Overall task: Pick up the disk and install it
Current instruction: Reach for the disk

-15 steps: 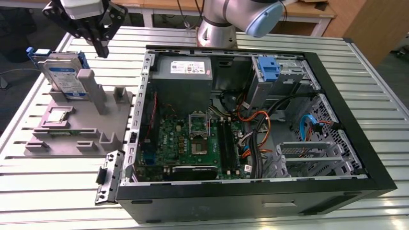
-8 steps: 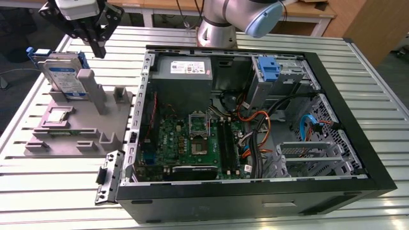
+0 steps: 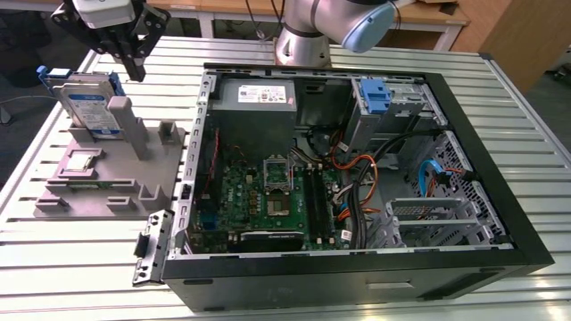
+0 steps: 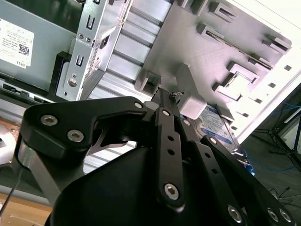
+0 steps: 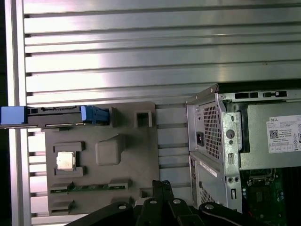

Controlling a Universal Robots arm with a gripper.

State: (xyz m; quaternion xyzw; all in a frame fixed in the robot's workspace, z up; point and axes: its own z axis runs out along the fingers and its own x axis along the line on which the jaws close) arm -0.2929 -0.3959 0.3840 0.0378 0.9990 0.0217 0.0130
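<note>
One slatted metal table (image 3: 80, 267) carries everything. Most of it is taken up by an open computer case (image 3: 339, 273), lying on its side with boards and cables showing. Beside the case, toward the table's edge on the exterior view's left, sits a grey holder (image 3: 107, 197). The disk (image 3: 89, 107) stands upright on its edge in a slot at the holder's far corner, not yet lifted. In the first wrist view the disk (image 5: 54, 117) shows edge-on between blue rails.

The gripper (image 3: 136, 67) hangs above the holder, near the disk but apart from it, its fingers together and holding nothing. By my reading the work is at the approach to the pickup, and installing has not begun. A grasp would call for the fingers to part and line up across the disk's thin top edge, clear of the holder's posts.
</note>
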